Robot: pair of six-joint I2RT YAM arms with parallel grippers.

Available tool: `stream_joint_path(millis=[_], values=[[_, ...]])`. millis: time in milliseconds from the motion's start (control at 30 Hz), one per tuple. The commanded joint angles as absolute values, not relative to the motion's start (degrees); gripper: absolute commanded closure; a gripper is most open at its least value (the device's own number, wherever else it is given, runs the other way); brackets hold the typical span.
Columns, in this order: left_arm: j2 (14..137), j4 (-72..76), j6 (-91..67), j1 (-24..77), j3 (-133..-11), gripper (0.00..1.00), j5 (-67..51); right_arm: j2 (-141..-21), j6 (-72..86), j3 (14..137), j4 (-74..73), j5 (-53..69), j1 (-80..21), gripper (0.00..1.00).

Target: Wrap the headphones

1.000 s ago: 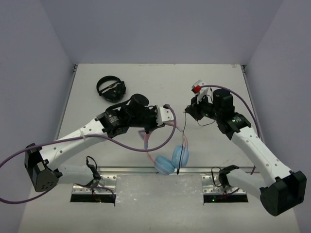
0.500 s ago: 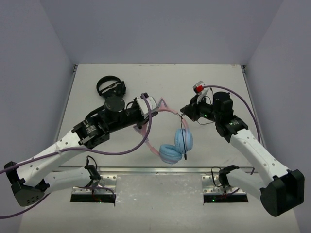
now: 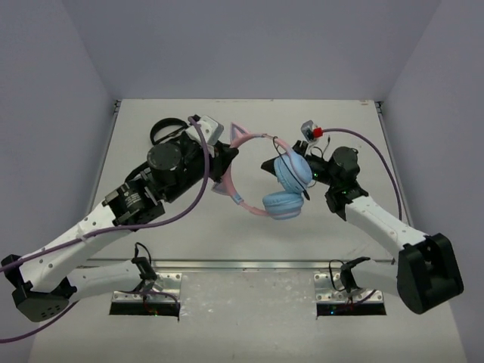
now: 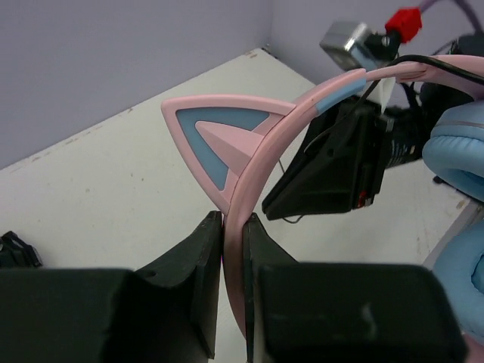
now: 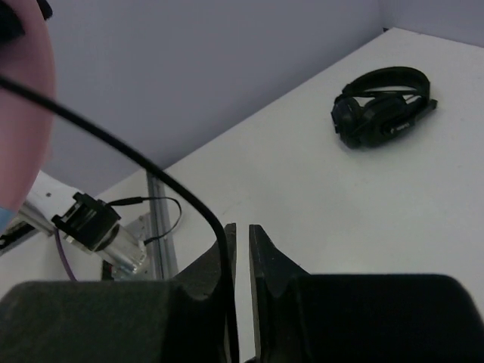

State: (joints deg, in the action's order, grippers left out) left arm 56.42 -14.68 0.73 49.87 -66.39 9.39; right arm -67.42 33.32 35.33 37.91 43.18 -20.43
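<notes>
The headphones hang in the air over the table's middle. Their pink cat-ear headband [image 3: 240, 142] curves down to two light blue ear cups [image 3: 291, 174]. My left gripper [image 3: 224, 166] is shut on the headband just below a cat ear [image 4: 215, 140], with the band pinched between the fingertips [image 4: 233, 219]. My right gripper [image 3: 271, 163] sits right behind the ear cups. Its jaws [image 5: 240, 227] stand a narrow slit apart. The thin black cable [image 5: 113, 144] runs down along the inner edge of the left finger, not pinched.
All-black headphones [image 3: 170, 136] lie on the table at the back left, behind my left arm, also in the right wrist view [image 5: 382, 110]. A metal rail [image 3: 249, 265] runs along the table's near edge.
My left arm has raised the headphones and carried them toward the back. The right gripper has swung in behind the ear cups, and its jaws have parted slightly from the cable.
</notes>
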Motion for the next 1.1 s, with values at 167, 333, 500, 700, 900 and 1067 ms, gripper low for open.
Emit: stream_joint_path(millis=[167, 333, 500, 700, 900, 1067], values=[[62.0, -17.6, -17.7, 50.0, -88.8, 1.0, 29.9, -80.1, 49.7, 34.7, 70.2, 47.1, -25.7, 0.91], [69.1, -21.1, -18.0, 48.5, -95.4, 1.0, 44.6, -83.9, 51.4, 31.0, 78.7, 46.8, -30.7, 0.95], [77.0, -26.5, -20.2, 43.0, -102.6, 1.0, 46.5, -85.0, 50.2, 27.1, 80.6, 45.5, -34.5, 0.99], [82.2, -28.1, -18.6, 32.3, -106.3, 1.0, 44.1, -79.4, 46.0, 18.0, 75.4, 44.0, -35.9, 0.99], [81.9, -25.0, -19.7, 28.7, -101.3, 1.0, 42.7, -70.9, 37.2, 16.7, 57.5, 39.0, -39.0, 0.99], [80.2, -22.6, -24.3, 28.6, -95.9, 1.0, 40.8, -67.5, 31.8, 21.4, 46.8, 36.7, -42.7, 0.99]])
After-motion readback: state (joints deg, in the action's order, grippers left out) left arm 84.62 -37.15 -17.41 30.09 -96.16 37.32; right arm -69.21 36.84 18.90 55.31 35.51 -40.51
